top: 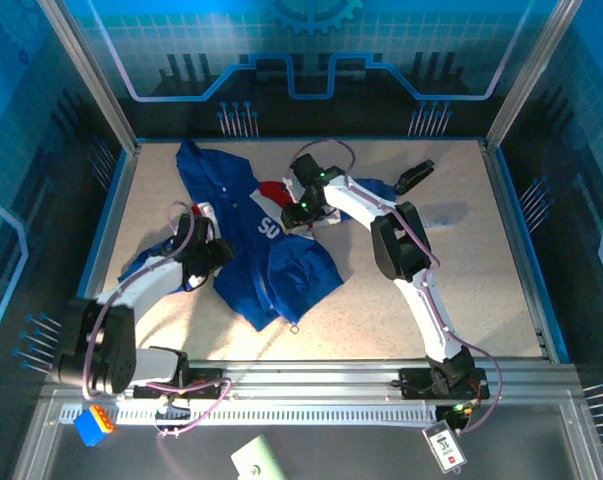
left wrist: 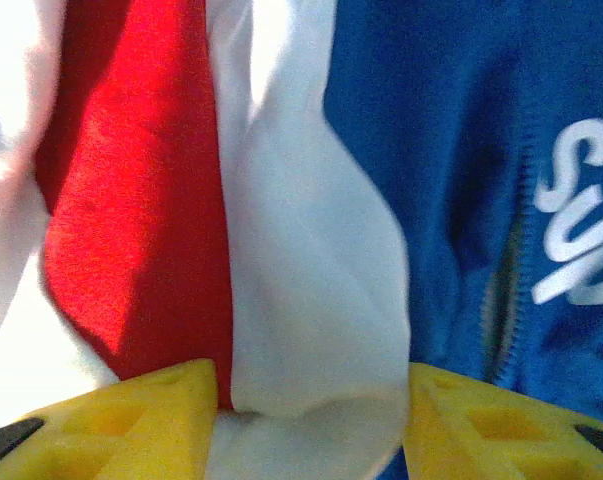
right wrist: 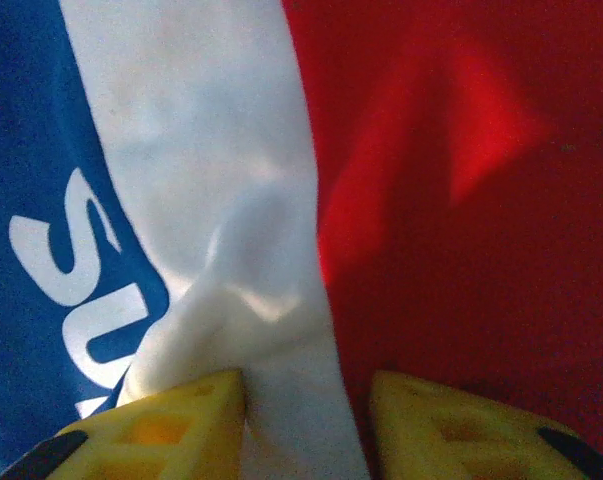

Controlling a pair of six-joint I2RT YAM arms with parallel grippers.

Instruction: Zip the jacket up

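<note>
No grip on cloth: left tool (left wrist: pixel 311 400) and right tool (right wrist: pixel 306 400) each part open over a white fold of the royal-blue hooded fabric jacket (top: pixel 281 265), crumpled mid-table (top: pixel 431 270). Step, likely: flattening the front. Next: line up the zipper (left wrist: pixel 503 300) ends.

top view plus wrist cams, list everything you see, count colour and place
jacket: 1, blue with red and white panels, table centre-left
black object: 1, black, far right of table
table: 1, speckled beige, under both arms
blue block: 1, blue and orange, near-left corner, off the table
left gripper: 1, yellow fingers, white jacket fold between them
right gripper: 1, yellow fingers, part open over white jacket fold
</note>
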